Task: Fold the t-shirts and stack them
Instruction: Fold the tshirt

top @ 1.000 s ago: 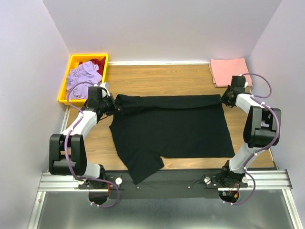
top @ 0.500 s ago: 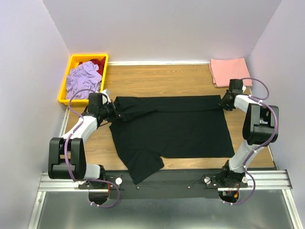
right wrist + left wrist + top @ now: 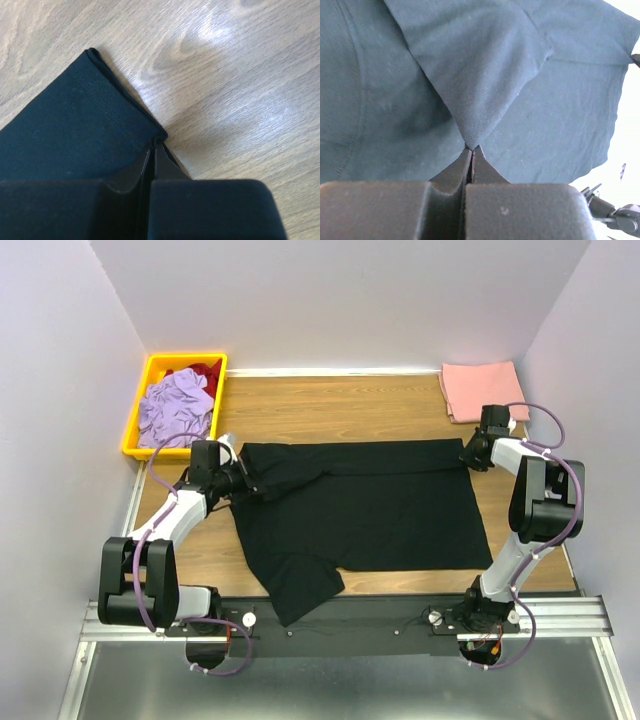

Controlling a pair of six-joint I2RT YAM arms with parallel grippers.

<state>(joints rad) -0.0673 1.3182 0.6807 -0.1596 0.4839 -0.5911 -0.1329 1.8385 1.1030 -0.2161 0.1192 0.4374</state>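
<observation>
The black t-shirt (image 3: 370,505) lies spread across the middle of the wooden table, with one sleeve hanging over the near edge. At the shirt's far left corner my left gripper (image 3: 245,480) is shut on a pinched peak of black cloth (image 3: 480,75), its tips (image 3: 472,148) pressed together. My right gripper (image 3: 468,455) sits at the far right corner. Its fingers (image 3: 154,142) are almost together on the hemmed corner (image 3: 75,125), low over the wood. The salmon-pink t-shirt (image 3: 483,390) lies folded at the back right.
A yellow bin (image 3: 185,357) at the back left holds a lavender garment (image 3: 178,405) and a red one (image 3: 205,370). Bare wood (image 3: 240,75) lies beyond the shirt's right corner. Side walls stand close to both arms.
My left gripper has drawn its cloth corner a little nearer and to the right. The right gripper shifted slightly toward the shirt's corner, and its fingers show a hairline gap.
</observation>
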